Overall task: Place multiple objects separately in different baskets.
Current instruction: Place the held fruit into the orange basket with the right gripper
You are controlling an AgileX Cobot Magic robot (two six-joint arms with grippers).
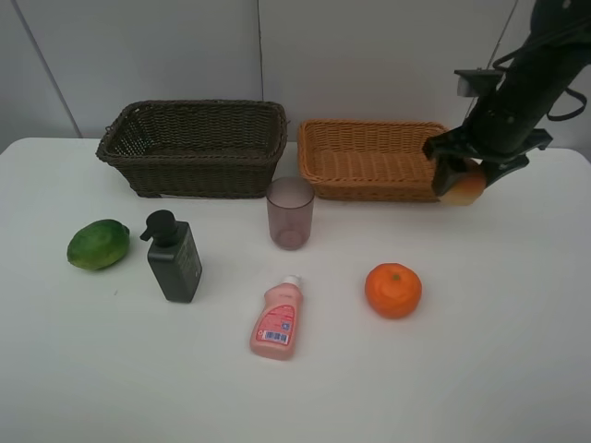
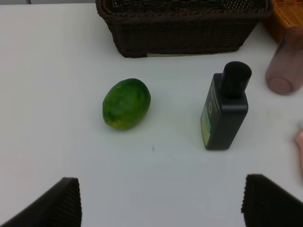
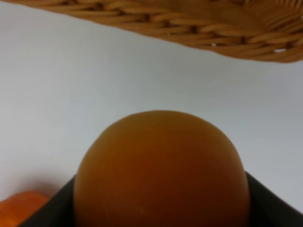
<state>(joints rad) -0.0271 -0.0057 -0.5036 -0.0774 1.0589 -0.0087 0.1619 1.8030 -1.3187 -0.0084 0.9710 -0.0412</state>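
My right gripper is shut on the red-yellow peach, held well above the table beside the right front corner of the light tan basket. In the right wrist view the peach fills the jaws, with the tan basket's weave beyond it. My left gripper is open over bare table, short of the green fruit and the dark pump bottle. The dark brown basket stands at the back left. An orange, a mauve cup and a pink bottle rest on the table.
The white table runs back to a pale wall behind the baskets. The pink bottle lies on its side in front of the cup. The green fruit sits near the left edge, the pump bottle upright beside it.
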